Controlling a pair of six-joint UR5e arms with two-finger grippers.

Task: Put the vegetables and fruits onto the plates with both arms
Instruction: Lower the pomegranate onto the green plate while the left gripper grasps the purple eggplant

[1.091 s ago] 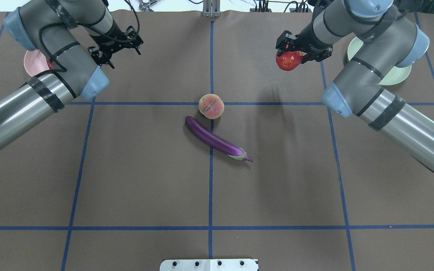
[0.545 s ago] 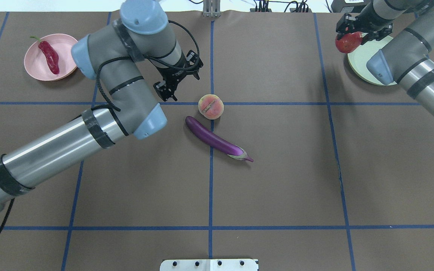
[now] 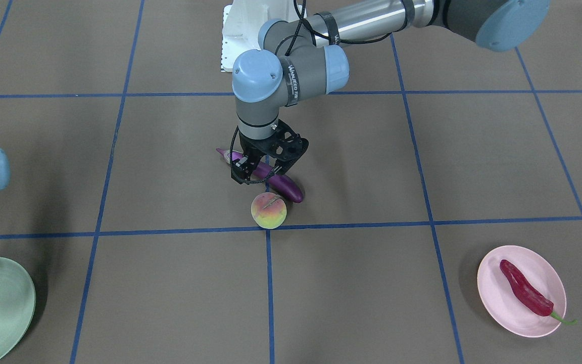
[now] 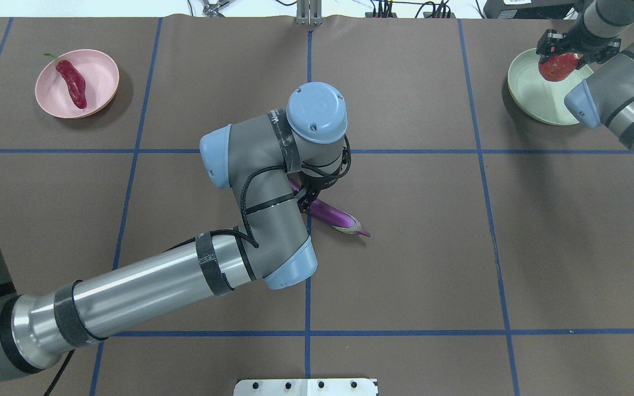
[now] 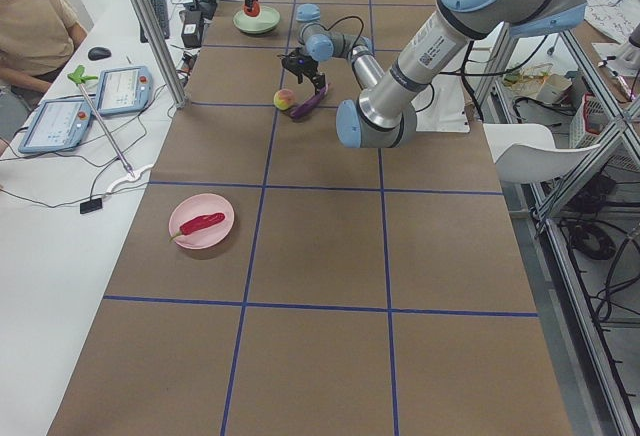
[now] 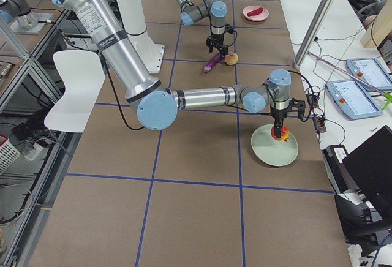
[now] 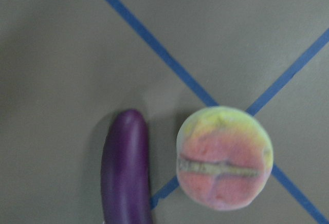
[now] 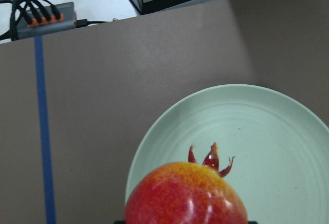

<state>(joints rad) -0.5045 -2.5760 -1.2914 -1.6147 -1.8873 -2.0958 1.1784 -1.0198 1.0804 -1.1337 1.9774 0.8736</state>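
Reaching arm (left): the silver-grey jointed left arm (image 4: 146, 286) stretches to the table's middle. I see its black two-finger left gripper (image 3: 257, 175) pointing down over the long, glossy purple eggplant (image 4: 333, 215).
Left jaws: spread, with one finger on either side of the eggplant in the front-facing view. I cannot tell whether they touch it.
Eggplant: lying flat on the brown table mat (image 4: 460, 247) across a blue tape line, with its pale cap towards the robot's base.
Peach: the round pink-yellow-green peach (image 3: 269, 211) sits crease up at a tape crossing, just beside the eggplant's rounded tip. My left wrist view shows a narrow gap between them.
Right arm: the silver-grey right arm (image 4: 625, 104) reaches to the far right corner of the mat.
Right jaws: the black right gripper (image 4: 562, 55) is pinching the round red-orange pomegranate (image 4: 556, 69) over the pale mint green round plate (image 4: 529, 91). I cannot tell whether the fruit rests on the plate.
Pink plate: the pale pink round plate (image 4: 99, 77) sits at the far left corner and holds the wrinkled red chili (image 4: 73, 82) — its thin green stem reaches the rim.
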